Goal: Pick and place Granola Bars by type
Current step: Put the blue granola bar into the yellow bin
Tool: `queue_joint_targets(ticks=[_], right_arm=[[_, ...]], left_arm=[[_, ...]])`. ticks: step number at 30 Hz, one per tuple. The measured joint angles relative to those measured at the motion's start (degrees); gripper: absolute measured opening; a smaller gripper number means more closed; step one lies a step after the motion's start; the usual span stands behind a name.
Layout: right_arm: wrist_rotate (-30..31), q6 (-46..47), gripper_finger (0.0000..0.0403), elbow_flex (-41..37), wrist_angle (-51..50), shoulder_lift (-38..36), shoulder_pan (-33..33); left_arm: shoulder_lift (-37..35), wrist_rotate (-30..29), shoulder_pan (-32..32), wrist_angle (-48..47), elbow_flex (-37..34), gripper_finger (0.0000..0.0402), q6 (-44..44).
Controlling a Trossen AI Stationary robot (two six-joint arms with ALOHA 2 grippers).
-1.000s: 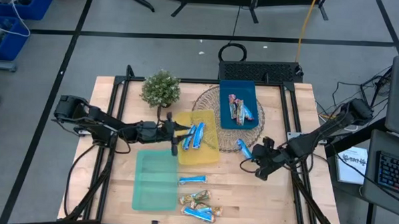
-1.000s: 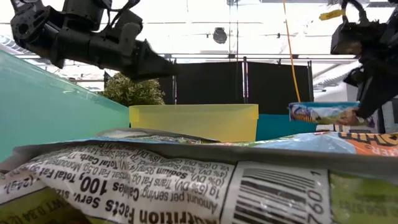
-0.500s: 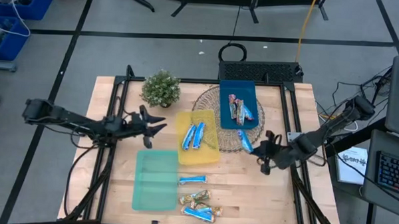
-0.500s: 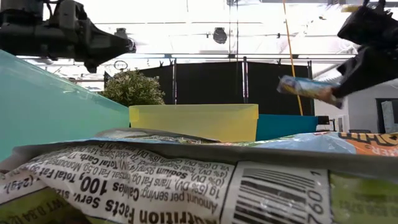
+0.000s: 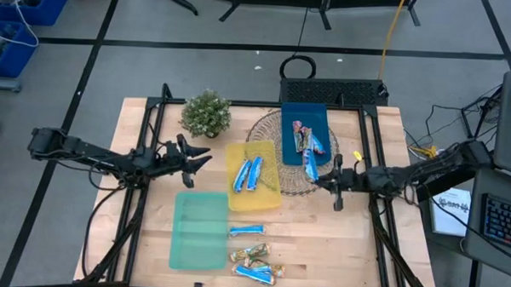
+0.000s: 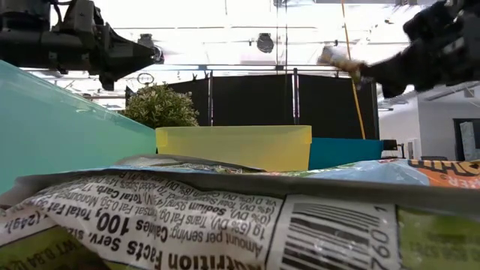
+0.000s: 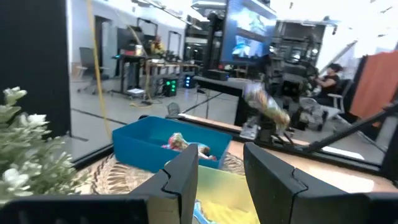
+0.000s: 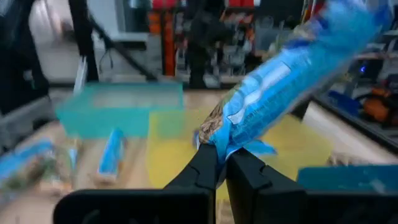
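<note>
Now we hold a blue-and-white granola bar by its end in our right gripper, whose fingers are pinched tight on the wrapper. It hangs above the near end of the blue tray, over the woven mat at about 2 o'clock from the table's middle. Inside the blue tray lie a few blue-and-red bars. At 8 o'clock from that tray sits the yellow tray with two blue-and-white bars side by side. At 6 o'clock of the table, loose bars lie on the wood just beside the green tray. Our left gripper hovers with its fingers parted and holding nothing, at 9 o'clock from the yellow tray, near the potted plant.
</note>
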Motion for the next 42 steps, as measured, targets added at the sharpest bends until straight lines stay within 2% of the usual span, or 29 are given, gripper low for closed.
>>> queue_joint_targets(ticks=[5, 10, 19, 22, 24, 28, 33, 36, 39, 42], right_arm=[[-9.32, -2.26, 0.0008, 1.68, 1.68, 3.09, -5.34], [-16.79, -4.13, 0.0008, 1.92, 10.56, 8.04, -8.61], [-23.21, -4.05, 0.0008, 1.94, 24.44, 19.22, -11.98], [-23.62, -4.21, 0.0008, 2.11, 31.28, 22.95, -12.65], [-23.71, -4.23, 0.0008, 3.04, 32.40, 25.10, -13.42], [-25.05, -3.42, 0.0008, 8.02, 27.40, 28.80, -15.23], [-25.01, -3.45, 0.0008, 18.99, 6.96, 31.70, -18.09], [-24.99, -5.00, 0.0008, 24.29, -1.62, 32.51, -19.72], [-25.33, -6.73, 0.0008, 25.67, -1.17, 32.47, -20.52], [-29.04, -7.16, 0.0008, 25.68, 1.09, 32.25, -21.04]], left_arm=[[0.00, -0.23, 1.17, 0.48, 0.00, 0.0131, -1.16], [0.02, -0.21, 2.70, 0.53, 0.00, 0.0131, -2.82], [0.04, 0.40, 3.86, 0.56, 0.02, 0.0131, -2.89], [0.21, 1.35, 3.86, 0.63, 0.02, 0.0131, -3.30], [0.80, 1.36, 3.86, 1.33, 0.04, 0.0131, -3.48], [3.34, 1.38, 3.86, 4.43, 0.37, 0.0131, -3.22], [7.82, 1.45, 3.86, 4.51, 3.00, 0.0131, -2.60], [11.38, 1.51, 3.86, 4.33, 4.97, 0.0131, -2.39], [15.13, 2.78, 3.86, 4.60, 7.38, 0.0131, -1.43], [19.56, 4.17, 3.88, 8.34, 9.57, 0.0131, -0.17]])
